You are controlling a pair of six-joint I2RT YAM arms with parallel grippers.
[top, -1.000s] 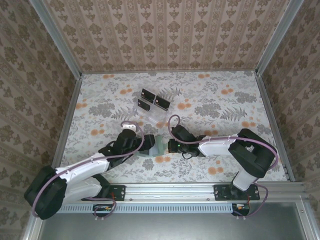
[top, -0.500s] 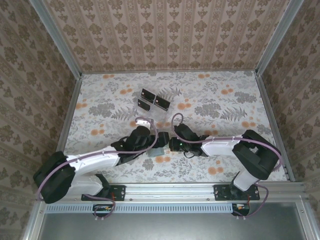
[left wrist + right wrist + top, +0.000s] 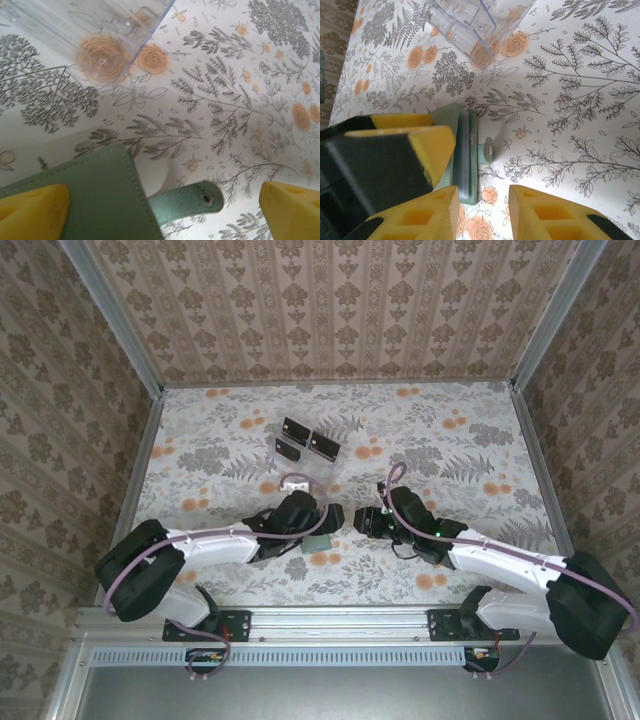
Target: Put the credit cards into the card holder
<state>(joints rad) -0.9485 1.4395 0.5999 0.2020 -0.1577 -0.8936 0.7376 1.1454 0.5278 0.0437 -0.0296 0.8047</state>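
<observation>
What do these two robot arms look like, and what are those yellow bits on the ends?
The left arm and right arm each have white tube-like links between chunky black joints, with a thin lilac cable looping alongside. The left tool and right tool are black two-finger clamps tipped with bright yellow wedge-shaped pads.

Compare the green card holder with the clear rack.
The card holder is opaque matte green; the clear rack is see-through. The card holder lies at the near side of the table; the clear rack stands farther back. The clear rack holds black cards; the card holder shows a snap tab. Both rest on the flowered table.
</observation>
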